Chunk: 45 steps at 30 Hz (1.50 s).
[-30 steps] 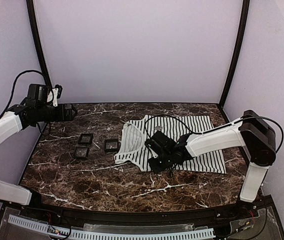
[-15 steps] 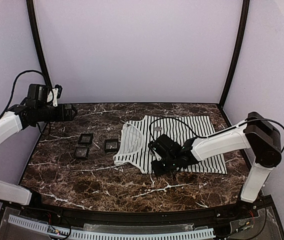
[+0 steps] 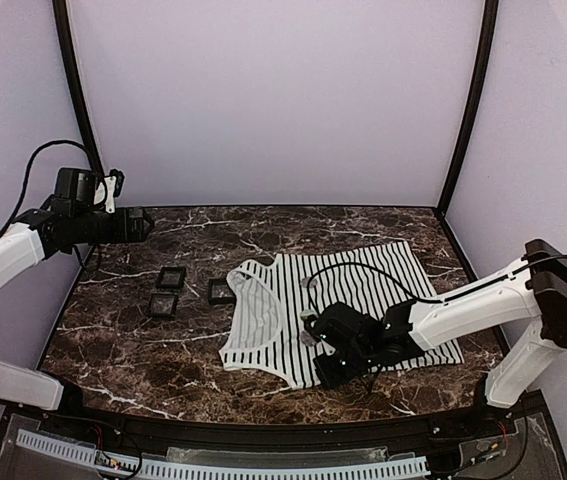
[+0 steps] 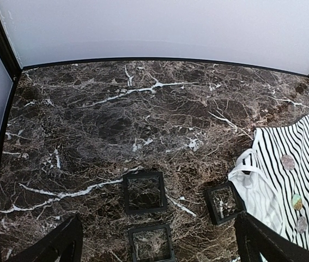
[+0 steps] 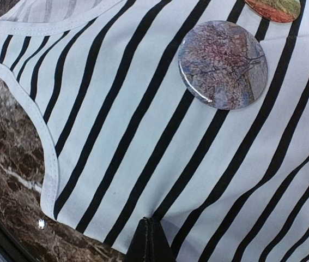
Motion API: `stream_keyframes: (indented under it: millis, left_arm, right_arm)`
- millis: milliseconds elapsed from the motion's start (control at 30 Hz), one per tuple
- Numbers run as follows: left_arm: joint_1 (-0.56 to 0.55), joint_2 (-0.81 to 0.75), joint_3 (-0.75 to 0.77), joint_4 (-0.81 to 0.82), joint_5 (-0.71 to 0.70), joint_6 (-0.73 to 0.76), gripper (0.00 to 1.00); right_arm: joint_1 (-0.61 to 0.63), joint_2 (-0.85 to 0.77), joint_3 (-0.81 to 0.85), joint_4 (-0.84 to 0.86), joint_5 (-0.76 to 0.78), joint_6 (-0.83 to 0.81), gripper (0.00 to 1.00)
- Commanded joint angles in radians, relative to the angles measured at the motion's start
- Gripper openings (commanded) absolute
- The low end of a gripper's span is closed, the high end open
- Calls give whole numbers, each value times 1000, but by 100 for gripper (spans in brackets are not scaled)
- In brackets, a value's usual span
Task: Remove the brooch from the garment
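Striped white-and-black garment (image 3: 363, 285) at the marble table's (image 3: 163, 350) 4 o'clock, my right claw (image 5: 150, 240) pinched onto its fabric, round marbled brooch (image 5: 222, 64) at 1 o'clock, my left claw (image 3: 143, 225) spread wide at 10 o'clock.

No legible text, brand or number on the garment (image 5: 143, 136), the brooch (image 5: 222, 64) or elsewhere

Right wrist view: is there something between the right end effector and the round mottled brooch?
Nothing visible does. The shut right end effector pinches the white black-striped fabric garment; only flat striped cloth lies between it and the round glossy brooch.
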Motion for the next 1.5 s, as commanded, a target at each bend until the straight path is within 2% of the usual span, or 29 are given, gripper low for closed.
stream_keyframes:
  millis: [0, 233, 267, 367, 467, 533, 733, 900, 1067, 1233, 1467]
  left_arm:
    - [5, -16, -14, -23, -6, 6, 99]
    - [5, -33, -34, 11, 34, 5, 99]
    - [3, -34, -36, 19, 39, 2, 99]
    - [-12, -23, -21, 29, 61, -9, 99]
    - [-60, 20, 43, 3, 73, -8, 99]
    - [-97, 57, 140, -17, 62, 1, 99]
    - [-151, 163, 254, 11, 115, -5, 98]
    - [-152, 218, 242, -1, 108, 22, 99]
    - [-152, 206, 216, -23, 51, 74, 98]
    - [-152, 189, 221, -38, 26, 90, 99]
    - [-152, 179, 220, -39, 54, 83, 99]
  right_arm:
    - [71, -59, -45, -124, -54, 90, 0]
    - [102, -151, 10, -217, -13, 111, 2]
    - [101, -160, 33, -246, 21, 105, 12]
    - [81, -162, 122, -318, 84, 80, 33]
    - [22, -142, 198, -349, 106, 32, 41]
    - [-26, -111, 251, -349, 117, -29, 43]
    - [-157, 49, 439, -332, 157, -193, 44]
    - [-232, 214, 585, -324, 175, -288, 41]
    - [-266, 350, 695, -336, 194, -345, 40]
    - [-274, 450, 761, -360, 229, -378, 41]
    - [-283, 497, 768, -343, 225, -397, 43]
